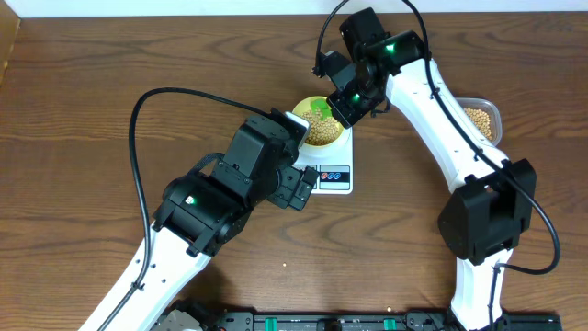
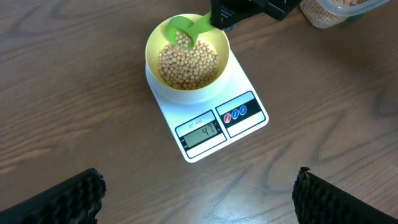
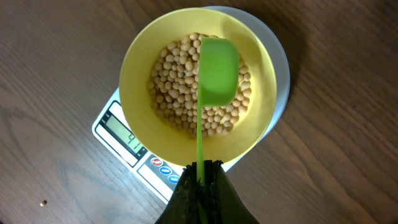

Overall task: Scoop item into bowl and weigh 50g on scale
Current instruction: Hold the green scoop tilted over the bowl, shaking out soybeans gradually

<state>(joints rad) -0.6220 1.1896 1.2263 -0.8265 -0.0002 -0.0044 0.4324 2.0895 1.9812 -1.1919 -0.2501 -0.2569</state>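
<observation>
Now gripping green scoop point(image 3: 217, 68) by its handle in clenched right jaws, over beans point(image 3: 174, 87) in bowl point(image 3: 134, 81) atop scale point(image 2: 166, 112), upper centre of overhead view; left jaws released, empty, beside scale's lower-left edge.

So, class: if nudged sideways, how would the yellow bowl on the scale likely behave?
The bowl would probably slide, not tip: it sits low and wide on the smooth scale. Its beans likely add steadying weight, though loose ones might shift.

Tan beans point(image 2: 188, 62) fill the yellow bowl point(image 2: 151, 48) atop the white scale point(image 2: 239, 86).
</observation>
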